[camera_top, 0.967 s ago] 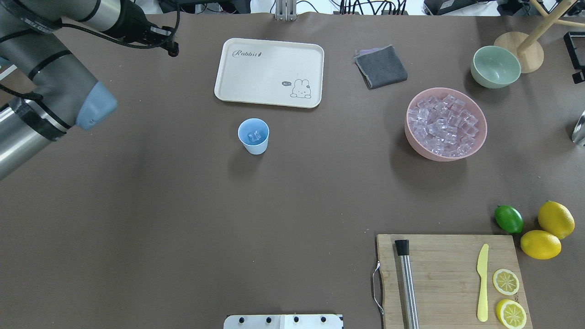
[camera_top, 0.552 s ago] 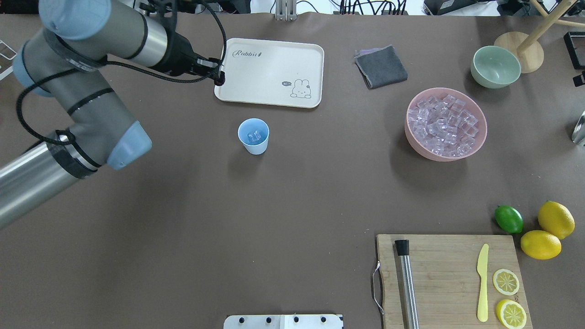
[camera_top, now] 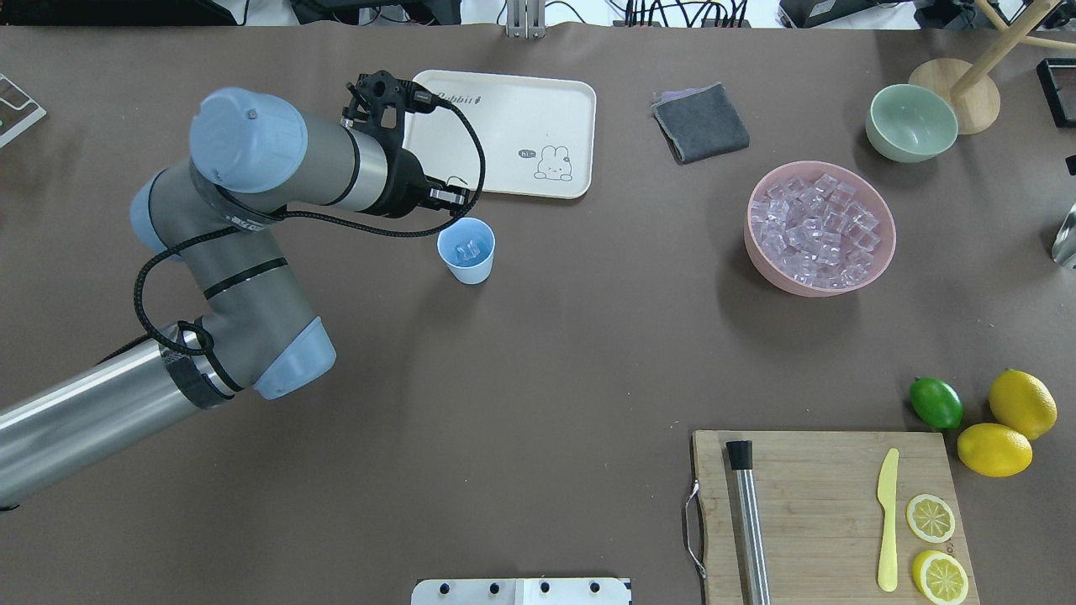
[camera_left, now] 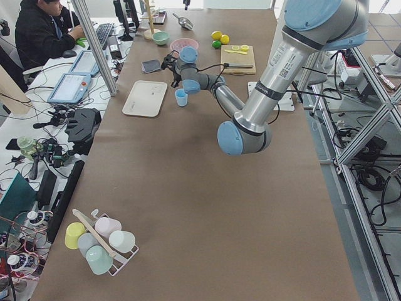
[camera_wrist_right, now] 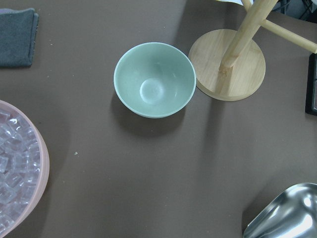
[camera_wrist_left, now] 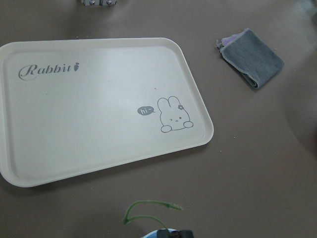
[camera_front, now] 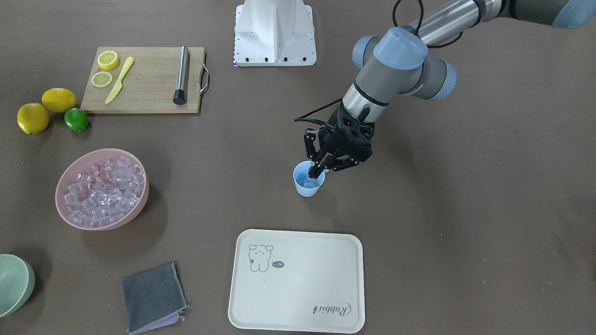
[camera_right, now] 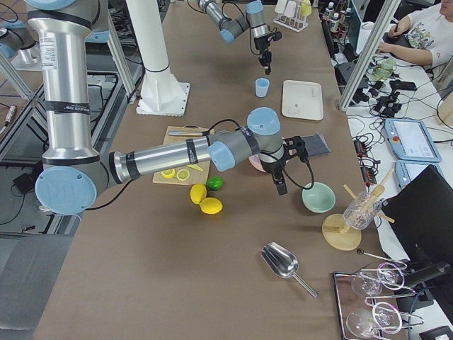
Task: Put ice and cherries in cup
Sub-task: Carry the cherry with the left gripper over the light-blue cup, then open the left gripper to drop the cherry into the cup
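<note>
Reaching from the tabletop's near left corner, the left arm bends back at its elbow, the left hand pointing down over the cup left of centre, pinched on the cherry, green stem showing. Ice lies inside. Toward the far right corner hangs the right hand; its grip cannot be told.

Quick tally: two lemons, two lemon slices, one lime, two bowls, one blue cup mid-table. One each of tray, cloth, board, knife, steel rod, scoop. Ice: way too many to count.
</note>
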Motion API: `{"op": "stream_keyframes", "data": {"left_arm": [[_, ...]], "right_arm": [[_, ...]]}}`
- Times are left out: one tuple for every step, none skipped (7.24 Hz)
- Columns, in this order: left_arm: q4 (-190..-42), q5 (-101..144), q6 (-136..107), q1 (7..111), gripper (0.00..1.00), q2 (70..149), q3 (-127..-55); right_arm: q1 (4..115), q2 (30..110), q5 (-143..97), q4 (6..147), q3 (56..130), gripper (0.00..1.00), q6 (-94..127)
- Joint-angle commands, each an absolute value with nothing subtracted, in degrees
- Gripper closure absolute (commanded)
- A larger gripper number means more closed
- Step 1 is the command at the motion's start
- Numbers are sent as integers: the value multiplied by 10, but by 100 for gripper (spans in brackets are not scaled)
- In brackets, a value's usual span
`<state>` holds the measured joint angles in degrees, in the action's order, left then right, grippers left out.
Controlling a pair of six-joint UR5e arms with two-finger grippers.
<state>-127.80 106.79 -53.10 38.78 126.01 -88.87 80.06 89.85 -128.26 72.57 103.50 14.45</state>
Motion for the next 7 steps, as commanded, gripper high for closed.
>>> {"op": "stream_keyframes", "data": {"left_arm": [[-1310,1055,-529,370,100,1239,-879],[-1314,1055,-528,369,100,1238,-874],[-1327,1055,-525,369,95,1238,-865],[-1345,1055,-523,369,61,1235,-860],[-1348,1055,-524,369,9,1236,-862],[-1348,1055,-526,370,3,1236,-866],[-1350,1052,-526,374,3,1236,-870]], "right_arm": [[803,906,-1282,726,1039,0,144],[803,907,-1281,726,1038,0,144],[803,907,-1280,726,1036,0,144],[803,905,-1278,726,1036,0,144],[803,903,-1277,726,1035,0,144],[803,898,-1277,726,1034,0,144],[803,897,-1276,726,1034,0,144]]}}
